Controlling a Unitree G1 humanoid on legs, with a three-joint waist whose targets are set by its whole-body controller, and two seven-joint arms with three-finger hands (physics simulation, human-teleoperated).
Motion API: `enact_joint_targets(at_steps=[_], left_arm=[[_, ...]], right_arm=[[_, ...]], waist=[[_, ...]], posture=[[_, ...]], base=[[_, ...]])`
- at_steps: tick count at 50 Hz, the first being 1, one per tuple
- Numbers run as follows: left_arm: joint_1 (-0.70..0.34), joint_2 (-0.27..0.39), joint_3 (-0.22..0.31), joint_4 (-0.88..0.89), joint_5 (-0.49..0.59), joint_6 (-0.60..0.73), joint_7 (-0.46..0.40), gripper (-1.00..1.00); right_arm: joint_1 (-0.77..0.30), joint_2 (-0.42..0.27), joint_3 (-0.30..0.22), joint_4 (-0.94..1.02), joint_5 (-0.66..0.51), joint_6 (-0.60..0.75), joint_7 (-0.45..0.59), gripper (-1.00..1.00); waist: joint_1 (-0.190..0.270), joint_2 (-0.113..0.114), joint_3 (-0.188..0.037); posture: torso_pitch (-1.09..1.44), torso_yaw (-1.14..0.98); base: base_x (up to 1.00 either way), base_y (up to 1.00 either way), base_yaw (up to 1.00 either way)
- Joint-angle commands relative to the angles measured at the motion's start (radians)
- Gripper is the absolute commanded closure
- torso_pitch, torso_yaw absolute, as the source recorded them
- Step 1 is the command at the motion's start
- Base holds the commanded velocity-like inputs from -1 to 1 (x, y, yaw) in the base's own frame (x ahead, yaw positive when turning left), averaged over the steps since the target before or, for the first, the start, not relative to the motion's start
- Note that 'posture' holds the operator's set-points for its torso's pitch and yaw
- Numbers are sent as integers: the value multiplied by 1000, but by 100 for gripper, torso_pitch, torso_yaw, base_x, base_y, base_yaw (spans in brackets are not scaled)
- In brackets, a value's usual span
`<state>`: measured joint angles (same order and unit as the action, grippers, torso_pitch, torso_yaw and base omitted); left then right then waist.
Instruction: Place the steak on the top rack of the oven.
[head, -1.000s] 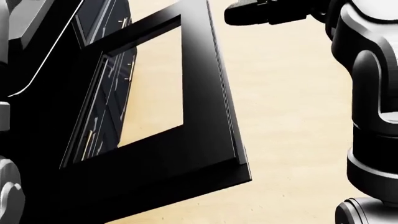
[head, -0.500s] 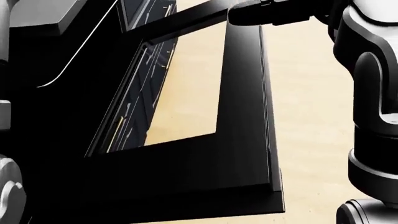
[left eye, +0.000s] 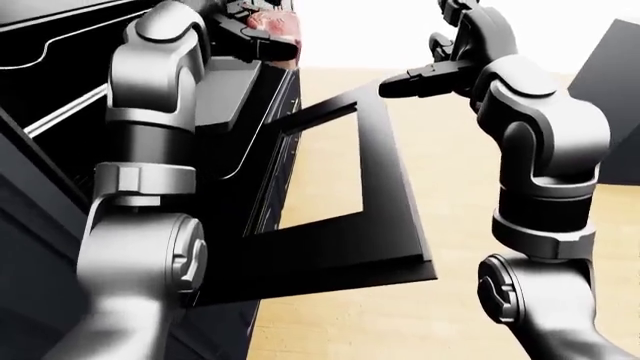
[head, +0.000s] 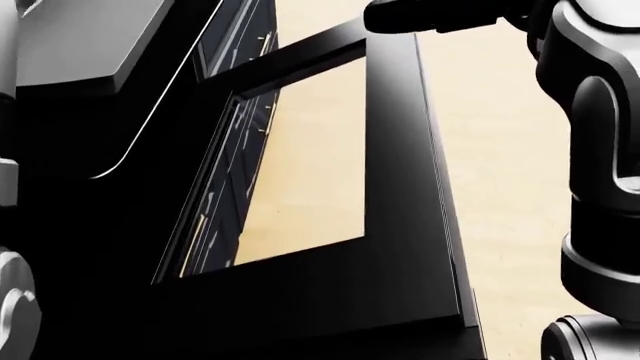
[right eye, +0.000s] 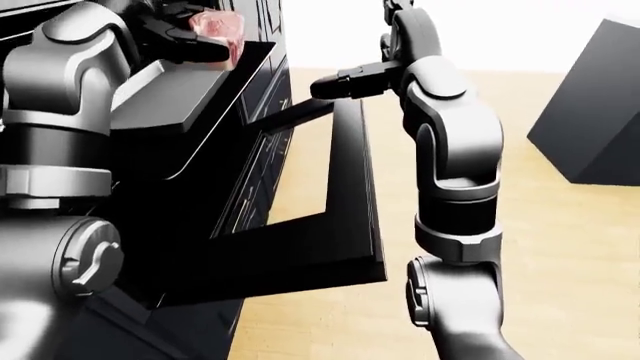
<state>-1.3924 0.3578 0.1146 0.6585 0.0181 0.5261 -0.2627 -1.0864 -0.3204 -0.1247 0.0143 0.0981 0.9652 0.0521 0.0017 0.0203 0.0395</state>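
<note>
The left hand (right eye: 185, 37) has its dark fingers closed around the pink, red-streaked steak (right eye: 222, 28), holding it high above the wide-open black oven door with a glass window (left eye: 385, 225), so it can go inside. The right hand (left eye: 415, 79) hovers by the door's top edge, and I cannot tell how its fingers stand.

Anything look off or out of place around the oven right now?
Nothing stands out. The oven door hangs open, intact, with the floor showing through its window. The steak sits in the left robot hand near the counter edge. The right robot hand hovers at the door's top edge. No spills.
</note>
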Motion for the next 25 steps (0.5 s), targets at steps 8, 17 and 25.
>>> enact_joint_targets(at_steps=[8,17,25], left_arm=[[-43,1,1,-62,-7,-27,4,63],[-37,-4,0,-68,-5,-26,5,63],[-36,-4,1,-66,-5,-27,5,63]], right_arm=[[-14,-11,-22,-35,-6,-37,-12,-100],[-5,-10,-24,-45,-1,-38,-15,-100],[-4,-10,-23,-41,0,-39,-17,-100]], waist=[[-2,-99,-32],[0,-30,-16],[3,-70,-57]], posture=[[0,0],[0,0],[0,0]], base=[[0,21,0],[0,2,0],[0,32,0]])
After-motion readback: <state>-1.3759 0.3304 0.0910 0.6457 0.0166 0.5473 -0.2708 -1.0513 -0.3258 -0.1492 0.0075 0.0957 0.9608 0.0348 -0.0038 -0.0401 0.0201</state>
